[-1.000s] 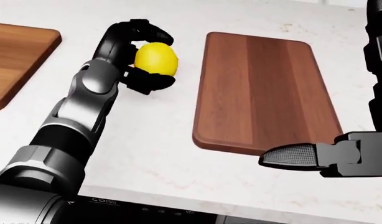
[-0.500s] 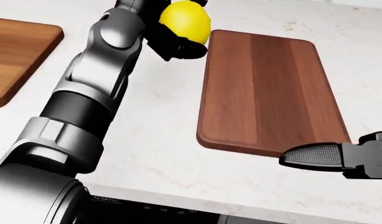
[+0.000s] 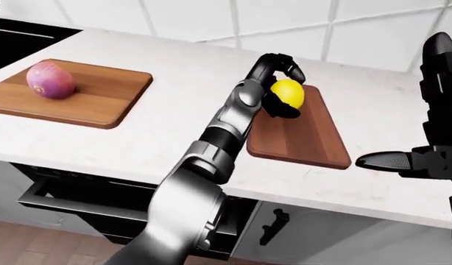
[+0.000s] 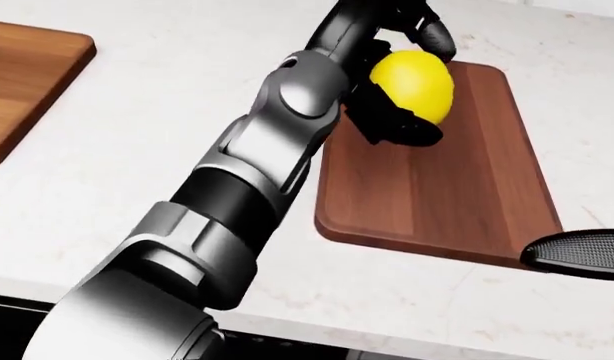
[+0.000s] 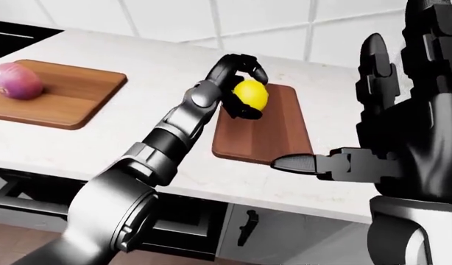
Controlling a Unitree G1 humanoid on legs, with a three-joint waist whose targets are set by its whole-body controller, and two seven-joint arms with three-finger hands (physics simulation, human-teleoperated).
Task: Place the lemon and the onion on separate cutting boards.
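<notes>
While the red onion (image 3: 50, 79) lay on the lighter cutting board (image 3: 101, 99) at the left of the left-eye view, rounded, purplish and smooth, no clear long axis could be told. Further right, the lemon (image 4: 413, 85) was held in the clenched fingers of the left hand (image 4: 392, 75), above the upper left part of the darker cutting board (image 4: 457, 187); bright yellow and oval, its long axis was tilted toward the head view's upper left. The right hand (image 5: 403, 138) was held open, fingers spread, off the white counter (image 3: 174, 127).
</notes>
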